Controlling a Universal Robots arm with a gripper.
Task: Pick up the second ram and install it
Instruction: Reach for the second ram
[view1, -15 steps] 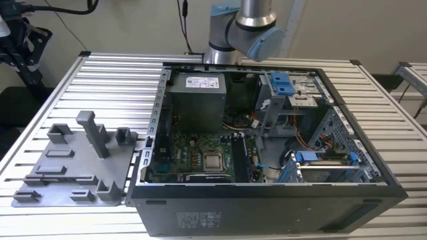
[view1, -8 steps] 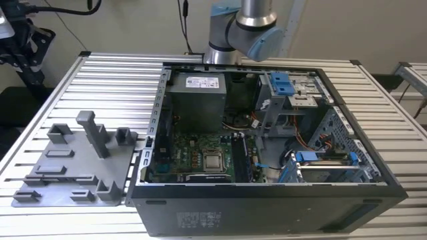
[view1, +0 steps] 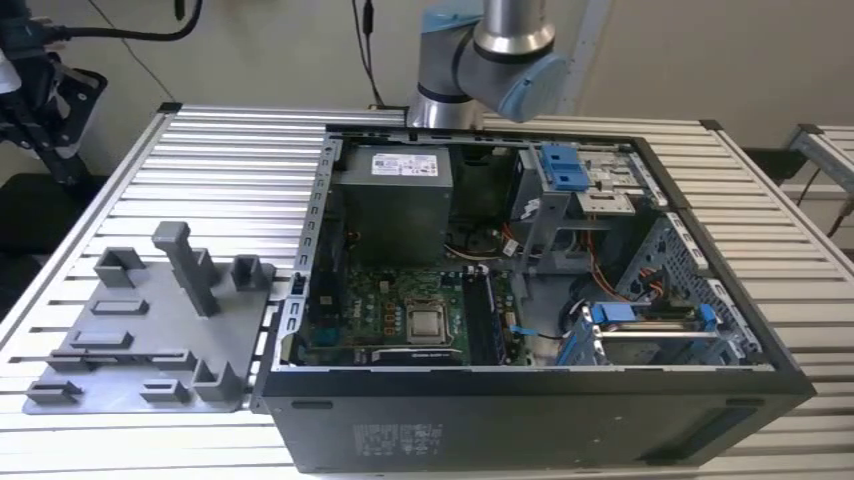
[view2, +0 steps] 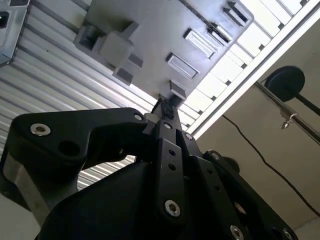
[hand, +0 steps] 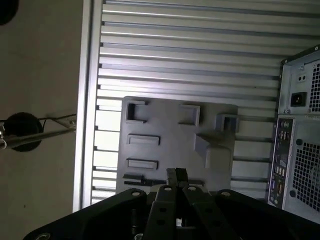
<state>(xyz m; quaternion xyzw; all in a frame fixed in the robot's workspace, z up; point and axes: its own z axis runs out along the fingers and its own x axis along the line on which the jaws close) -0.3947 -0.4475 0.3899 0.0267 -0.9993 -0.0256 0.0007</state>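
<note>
In both wrist views my gripper (hand: 176, 175) (view2: 163, 109) hangs well above the grey fixture plate (hand: 170, 130) (view2: 150, 30) (view1: 147, 330). Its black fingers are pressed together, and I see nothing between them. A thin dark strip (hand: 142, 180) stands on edge in a slot of the plate, close beside the fingertips in the first wrist view; it looks like the second ram. In the exterior view the open computer case (view1: 534, 400) lies at the right of the plate. Dark memory slots (view1: 486, 318) run beside the processor socket (view1: 427, 322) on its green board.
A tall grey post (view1: 187, 265) and several low brackets rise from the fixture plate. Everything rests on a slatted metal table (view1: 227, 150). The arm's base and shoulder stand behind the case. A power supply (view1: 394, 200) and blue drive cages (view1: 647, 320) fill the case.
</note>
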